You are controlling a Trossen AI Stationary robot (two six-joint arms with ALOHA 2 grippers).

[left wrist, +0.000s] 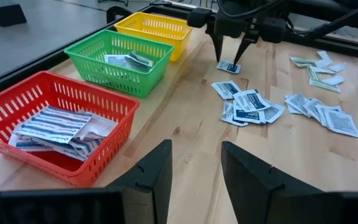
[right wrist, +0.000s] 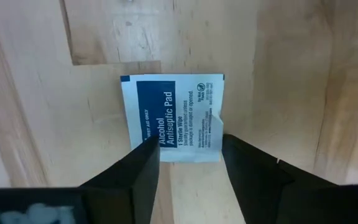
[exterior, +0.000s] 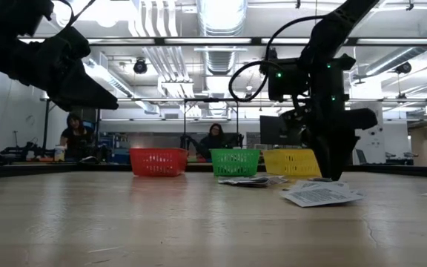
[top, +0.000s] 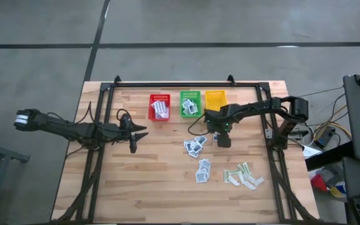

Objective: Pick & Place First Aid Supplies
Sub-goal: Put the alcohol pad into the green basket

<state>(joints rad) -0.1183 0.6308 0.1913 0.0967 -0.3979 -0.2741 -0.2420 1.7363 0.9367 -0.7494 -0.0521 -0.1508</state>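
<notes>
Red basket (left wrist: 55, 124) and green basket (left wrist: 120, 59) hold some packets; many lie loose. Right gripper (right wrist: 188, 152), fingers spread, straddles an alcohol pad (right wrist: 173, 115); left gripper (left wrist: 194, 165) waits, released.

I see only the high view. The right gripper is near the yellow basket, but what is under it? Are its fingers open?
Observer: The right gripper is open over a single square packet printed "Alcohol Antiseptic Pad", lying flat on the wood.
Operator: Is the packet already gripped?
Observer: Not yet; the fingertips stand on either side of it.
Operator: And the yellow basket, has it anything inside?
Observer: The left wrist view shows the yellow basket looking empty; the green basket and the red basket hold packets.
</notes>
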